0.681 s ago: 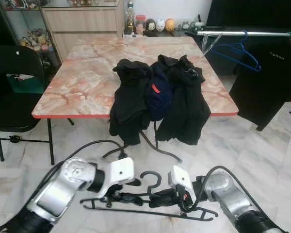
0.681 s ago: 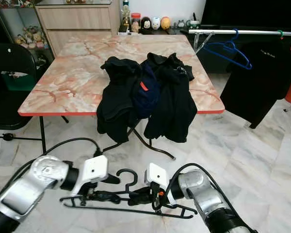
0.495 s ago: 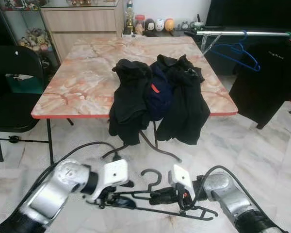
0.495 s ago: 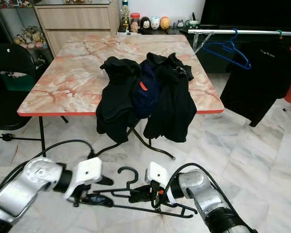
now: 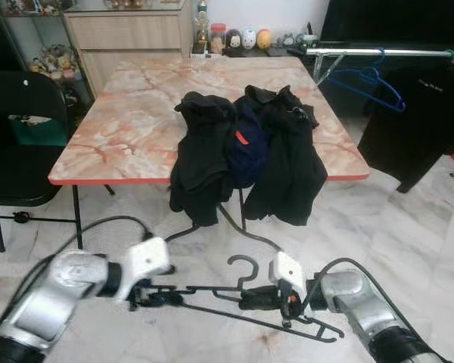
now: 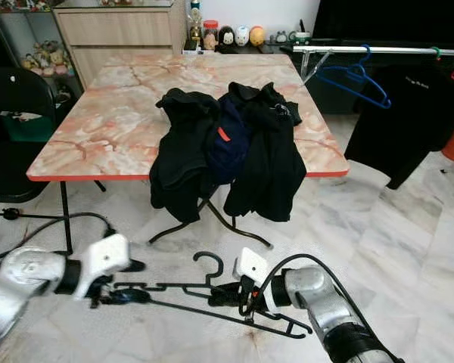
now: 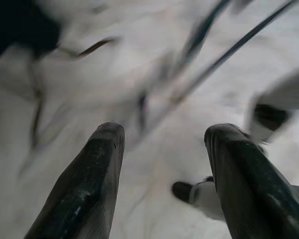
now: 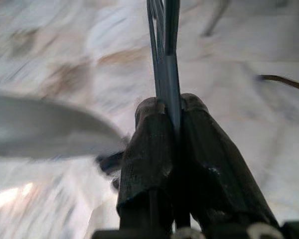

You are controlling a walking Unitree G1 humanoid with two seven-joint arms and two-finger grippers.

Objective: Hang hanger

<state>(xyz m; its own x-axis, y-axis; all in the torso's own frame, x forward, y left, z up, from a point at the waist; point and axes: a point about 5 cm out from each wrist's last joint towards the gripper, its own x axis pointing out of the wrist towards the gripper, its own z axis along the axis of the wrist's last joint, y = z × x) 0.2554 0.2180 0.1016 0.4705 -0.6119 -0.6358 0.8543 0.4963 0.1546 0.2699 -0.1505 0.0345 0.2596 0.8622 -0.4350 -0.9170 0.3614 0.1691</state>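
Note:
A black wire hanger (image 5: 212, 308) hangs low over the marble floor, hook (image 5: 243, 265) pointing up. My right gripper (image 5: 254, 299) is shut on it just below the hook; in the right wrist view both fingers (image 8: 152, 144) pinch the thin bar (image 8: 164, 50). My left gripper (image 5: 163, 297) is at the hanger's left end and stands open. In the blurred left wrist view, its two fingers (image 7: 97, 169) are spread wide, with the hanger's bars (image 7: 224, 55) beyond the tips.
A silver rail (image 5: 386, 53) at the back right carries a blue hanger (image 5: 371, 79) and a black garment (image 5: 416, 113). Ahead, a marble-topped table (image 5: 129, 121) holds dark clothes (image 5: 246, 151) draped over its front edge. A black chair (image 5: 15, 136) stands left.
My left arm has swung out to the left along the hanger, and its fingers now stand apart. The right gripper keeps its hold, and the hanger sits a little more tilted.

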